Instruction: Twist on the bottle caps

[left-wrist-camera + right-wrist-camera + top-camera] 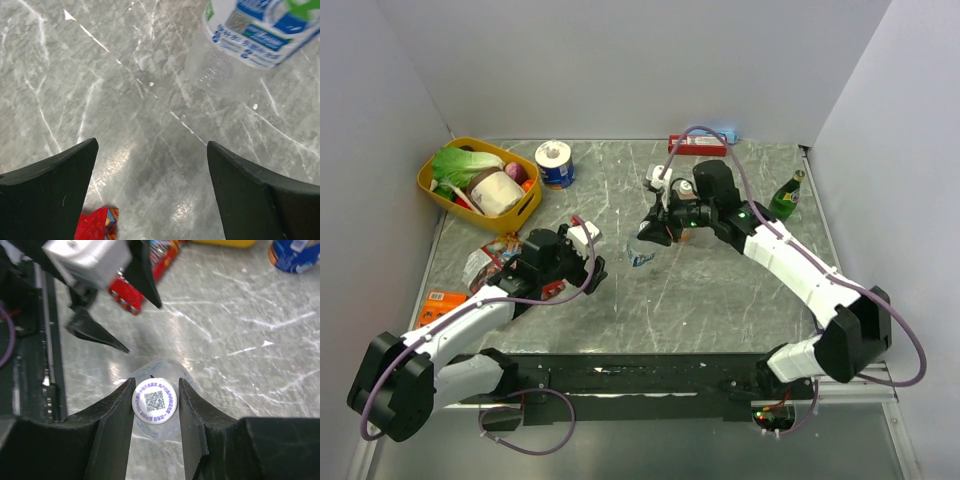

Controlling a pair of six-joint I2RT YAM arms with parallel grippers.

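The right hand (156,386) was closed on the white cap (155,402). The cap sat on top of the water bottle (642,254), which stood upright near the middle of the surface (720,300), its long axis straight under that hand. The left hand (152,146) was open and empty. In its wrist view the bottle was at about 1 o'clock, near but apart.

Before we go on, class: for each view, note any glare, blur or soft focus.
Top external: even light, sharp, soft shadows on the table. Left wrist: pale glare patches on the table, water bottle slightly soft. Right wrist: white cap crisp in the right gripper, far objects softer.
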